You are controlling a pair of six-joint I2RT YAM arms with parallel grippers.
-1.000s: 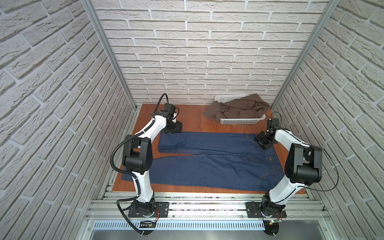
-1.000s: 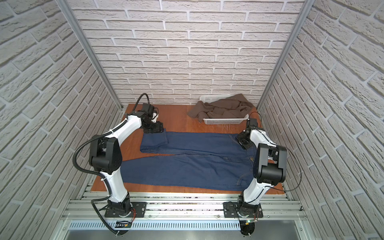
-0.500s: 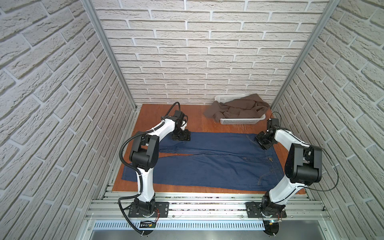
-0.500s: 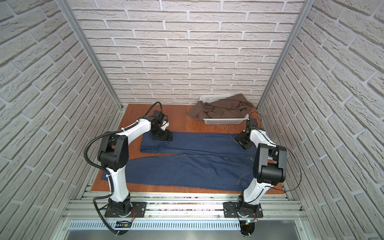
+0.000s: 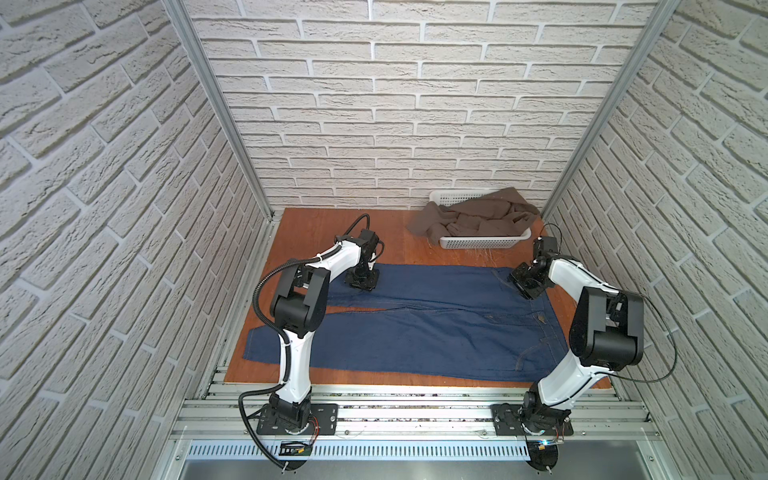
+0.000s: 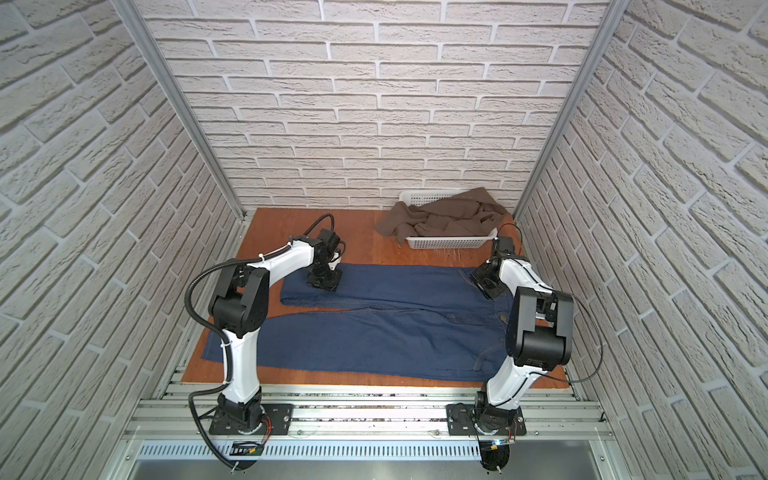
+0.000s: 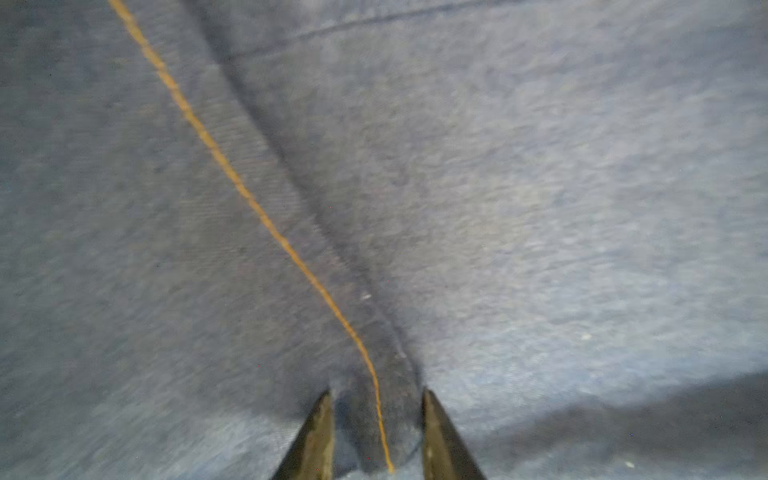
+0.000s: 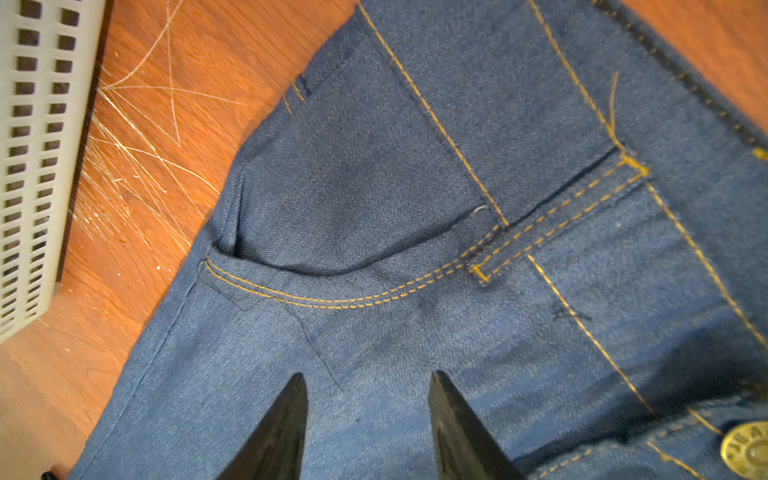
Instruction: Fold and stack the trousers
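The left gripper (image 7: 374, 395) sits on the far leg of the jeans (image 5: 436, 328), close to that leg's left end. Its fingers stand narrow and pinch a raised ridge of denim, with the orange seam (image 7: 249, 199) running up between them. The jeans lie spread on the wooden table (image 5: 324, 232), legs to the left and waistband to the right. The far leg ends short of the near one.

The right gripper (image 8: 365, 376) is at the far corner of the waist, beside the front pocket (image 8: 353, 199) and not far from the metal button (image 8: 748, 449). Its fingers stand about half apart over flat denim, with no fold gathered between them, so it likely holds nothing.

The step looks like straightening the far leg's end. To do it well, the right side can stay where it is while the left grips the folded-back leg end. The left arm alone should then draw the leg end out. It should carry it low to the left so the far leg lies straight, well clear of the white basket (image 5: 478, 241).
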